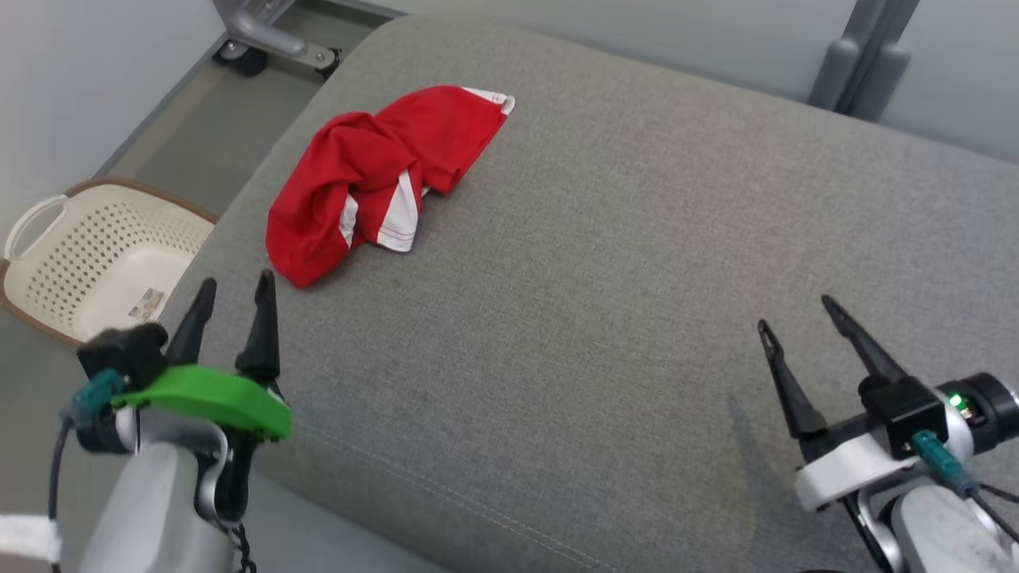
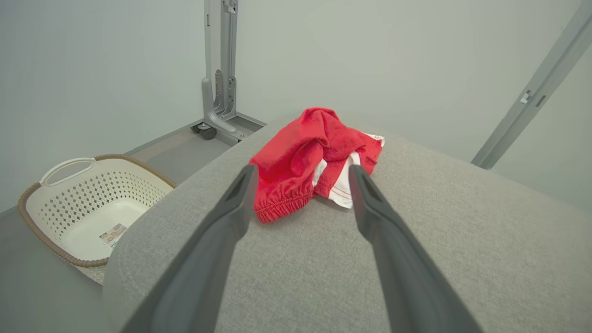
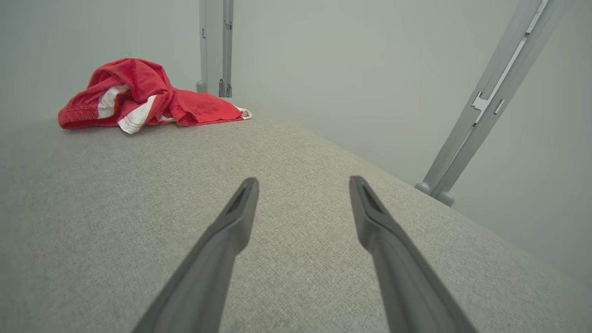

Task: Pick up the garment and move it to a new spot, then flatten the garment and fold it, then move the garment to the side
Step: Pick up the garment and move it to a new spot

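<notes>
Grey fabric cushion (image 1: 605,318): a broad padded work surface, rounded at its near-left edge; a garment dragged that way could slide off toward the floor.
Cream laundry basket (image 1: 119,239): on the floor at the left, below the cushion edge, with a label on its bottom; a wide swing of the left arm might clip its rim.
Red shorts (image 1: 374,175): crumpled in a heap at the far left of the cushion, white side panels and a gathered waistband showing, touched by neither gripper; the layers are bunched, so a pinch may catch only one fold, and the rest would trail or drop during the move.
Left gripper (image 1: 237,280): fingers spread wide and empty, near the left edge, just short of the shorts' near end; a low approach could shove the heap rather than bite it.
Right gripper (image 1: 796,312): fingers spread and empty, over bare cushion at the near right, well apart from the shorts; helping would take a long reach across.
</notes>
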Motion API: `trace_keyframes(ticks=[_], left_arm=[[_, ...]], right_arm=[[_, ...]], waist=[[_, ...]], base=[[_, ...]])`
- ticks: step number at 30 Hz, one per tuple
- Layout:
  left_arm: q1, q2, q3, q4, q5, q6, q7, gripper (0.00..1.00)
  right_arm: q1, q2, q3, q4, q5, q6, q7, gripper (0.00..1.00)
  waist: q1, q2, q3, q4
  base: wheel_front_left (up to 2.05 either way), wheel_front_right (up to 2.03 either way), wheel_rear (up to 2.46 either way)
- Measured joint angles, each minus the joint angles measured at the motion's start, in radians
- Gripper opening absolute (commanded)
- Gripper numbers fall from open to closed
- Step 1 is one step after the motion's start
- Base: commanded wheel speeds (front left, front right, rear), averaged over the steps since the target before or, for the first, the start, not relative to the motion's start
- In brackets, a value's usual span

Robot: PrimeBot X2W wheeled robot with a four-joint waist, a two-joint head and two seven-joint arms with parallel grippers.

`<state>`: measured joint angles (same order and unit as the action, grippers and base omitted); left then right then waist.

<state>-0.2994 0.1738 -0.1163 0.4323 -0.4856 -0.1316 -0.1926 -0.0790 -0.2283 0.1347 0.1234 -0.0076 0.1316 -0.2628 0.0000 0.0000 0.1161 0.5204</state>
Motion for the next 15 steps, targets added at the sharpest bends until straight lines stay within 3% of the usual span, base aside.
trace_keyframes(ticks=[7,15], left_arm=[[-0.314,0.060,-0.105,0.216,-0.201,0.000,0.088,1.00],[-0.516,0.124,-0.200,0.399,-0.357,0.000,0.156,1.00]], right_arm=[[-0.087,-0.092,-0.029,-0.039,-0.013,0.000,0.000,1.00],[-0.138,-0.118,-0.002,-0.087,-0.024,0.000,0.000,1.00]], waist=[[0.0000,0.0000,0.167,-0.009],[0.0001,0.0000,0.348,-0.051]], base=[[0.00,0.00,0.00],[0.00,0.00,0.00]])
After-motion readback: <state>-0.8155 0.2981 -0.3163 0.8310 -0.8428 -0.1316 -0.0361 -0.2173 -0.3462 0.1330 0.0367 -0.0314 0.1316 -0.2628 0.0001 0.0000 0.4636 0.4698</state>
